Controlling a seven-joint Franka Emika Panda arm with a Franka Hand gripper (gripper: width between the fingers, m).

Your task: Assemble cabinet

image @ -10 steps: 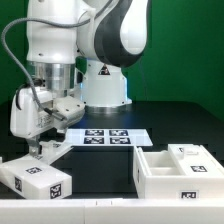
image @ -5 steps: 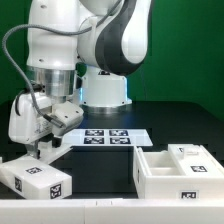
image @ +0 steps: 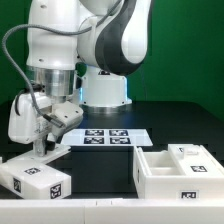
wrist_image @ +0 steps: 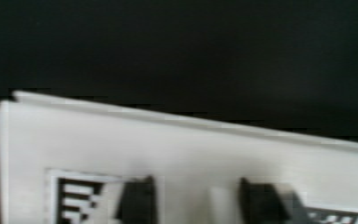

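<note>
Across the black surface (image: pixel 185 118): Panda arm (image: pixel 70 50) at 11 o'clock, compartmented cabinet box (image: pixel 155 185) at 4 o'clock, tagged white cabinet piece (image: pixel 30 178) at 8 o'clock, marker board (image: pixel 105 137) centre. End effector (image: pixel 38 150) is down at the handle of the flat lid behind the piece; can't tell if it's touching. Wrist view: fingers (wrist_image: pixel 131 200) spread, lid's raised handle showing between them, nothing gripped. Likely step: grasp the lid. Suggest keeping the handle centred between the fingers, staying square, and clamping now that both pads are down beside it. Off-centre closure would probably skew it.
</note>
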